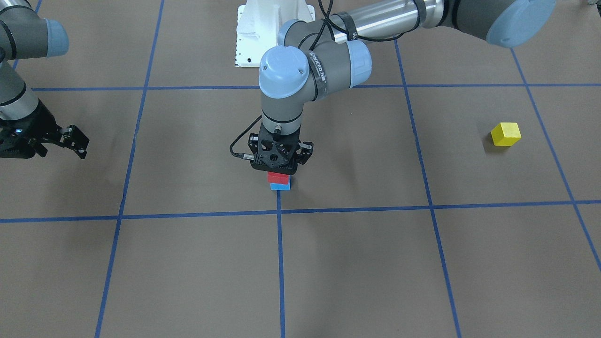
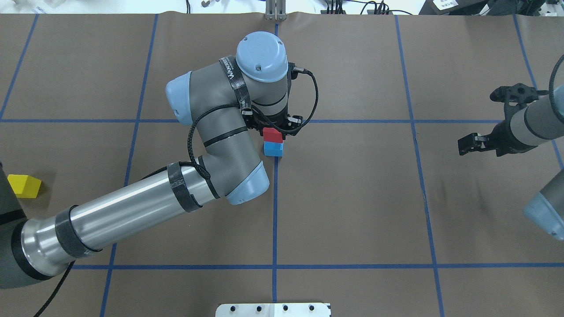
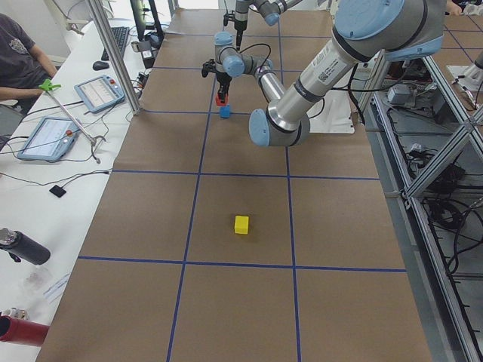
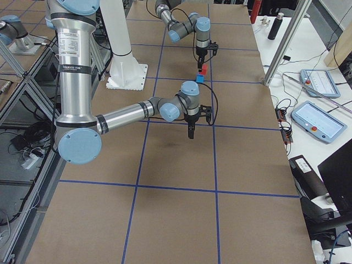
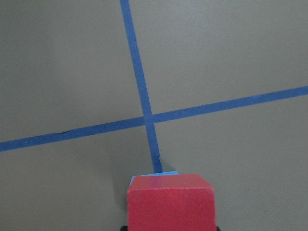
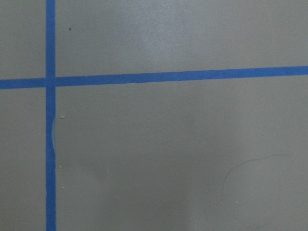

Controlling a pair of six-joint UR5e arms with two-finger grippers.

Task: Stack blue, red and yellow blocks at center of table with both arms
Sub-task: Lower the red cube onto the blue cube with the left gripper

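My left hand [image 1: 280, 170]: closed on the red block [image 1: 278, 177], which is just above the blue block [image 1: 280, 186] at worktop [image 1: 188, 272] centre. My right hand [image 2: 479, 119]: wide open, empty. Yellow block [image 1: 505, 134]: alone far to my left, nearer my left hand

One red cubic block [image 1: 278, 177], one blue cubic block [image 1: 281, 187] and one yellow cubic block [image 1: 505, 134] are counted (three blocks in all); two grey robot arms [image 2: 132, 207] [image 2: 528, 123] are seen.

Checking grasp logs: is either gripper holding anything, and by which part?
Left gripper appears to grip the red cube by its upper sides, just above the blue cube. Right gripper is open, empty.
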